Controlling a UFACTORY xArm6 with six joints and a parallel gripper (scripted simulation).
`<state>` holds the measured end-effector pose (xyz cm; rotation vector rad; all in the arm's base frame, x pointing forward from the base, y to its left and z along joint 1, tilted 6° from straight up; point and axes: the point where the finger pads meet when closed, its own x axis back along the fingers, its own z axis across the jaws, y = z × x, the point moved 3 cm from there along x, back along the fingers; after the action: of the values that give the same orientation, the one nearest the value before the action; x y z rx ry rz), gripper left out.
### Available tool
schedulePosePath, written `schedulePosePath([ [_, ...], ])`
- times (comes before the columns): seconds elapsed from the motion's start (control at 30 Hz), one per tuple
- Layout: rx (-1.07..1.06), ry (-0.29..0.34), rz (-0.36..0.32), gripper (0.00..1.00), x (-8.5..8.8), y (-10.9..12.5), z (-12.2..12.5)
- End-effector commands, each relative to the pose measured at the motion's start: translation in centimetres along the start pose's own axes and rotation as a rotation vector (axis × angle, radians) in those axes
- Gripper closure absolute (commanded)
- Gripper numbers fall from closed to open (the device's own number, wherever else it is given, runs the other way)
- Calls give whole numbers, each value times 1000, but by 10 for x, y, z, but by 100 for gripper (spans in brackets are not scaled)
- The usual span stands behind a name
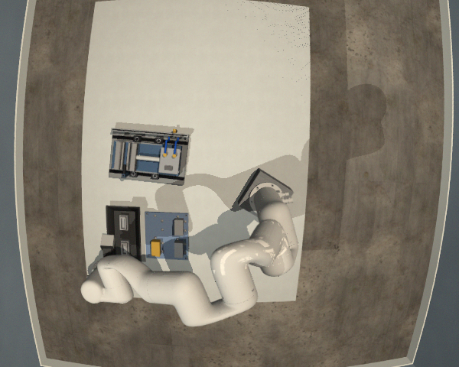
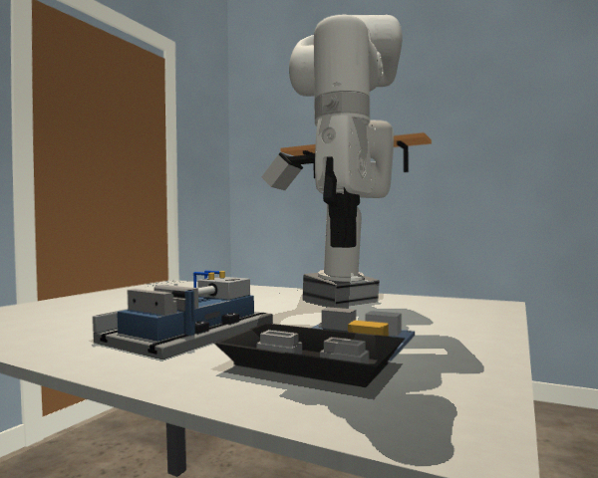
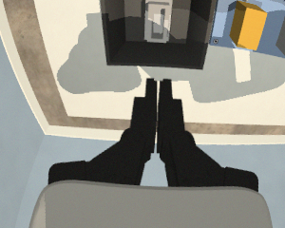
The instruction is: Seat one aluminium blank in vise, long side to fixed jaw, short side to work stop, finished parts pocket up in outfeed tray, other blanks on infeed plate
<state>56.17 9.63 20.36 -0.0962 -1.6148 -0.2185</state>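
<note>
The gripper point(image 3: 157, 89) is pinched fully together with nothing in it, hanging high over the table edge. Right below sits the outfeed tray point(image 3: 111, 26) with a finished part point(image 3: 157, 19) lying flat inside.
</note>
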Motion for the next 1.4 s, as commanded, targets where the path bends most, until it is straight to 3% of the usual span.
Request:
schedulePosePath([
  [0.0, 0, -5, -2, 100, 2, 0, -1],
  [0.1, 0, -5, -2, 100, 4, 2, 6],
  [0.17, 0, -5, -2, 100, 9, 5, 27],
  [0.23, 0, -5, -2, 100, 9, 5, 27],
  [0.3, 0, -5, -1, 100, 13, 8, 56],
  [0.57, 0, -5, -1, 100, 16, 9, 107],
  [0.73, 0, -5, -1, 100, 15, 6, 141],
  [0.8, 0, -5, -1, 100, 15, 6, 141],
  [0.83, 0, -5, -1, 100, 12, 3, 162],
  [1.1, 0, -5, -2, 100, 3, -7, 212],
  [1.2, 0, -5, -2, 100, 1, -8, 220],
  [1.23, 0, -5, -2, 31, 1, -8, 220],
  [1.37, 0, -5, -2, 31, 1, -8, 220],
])
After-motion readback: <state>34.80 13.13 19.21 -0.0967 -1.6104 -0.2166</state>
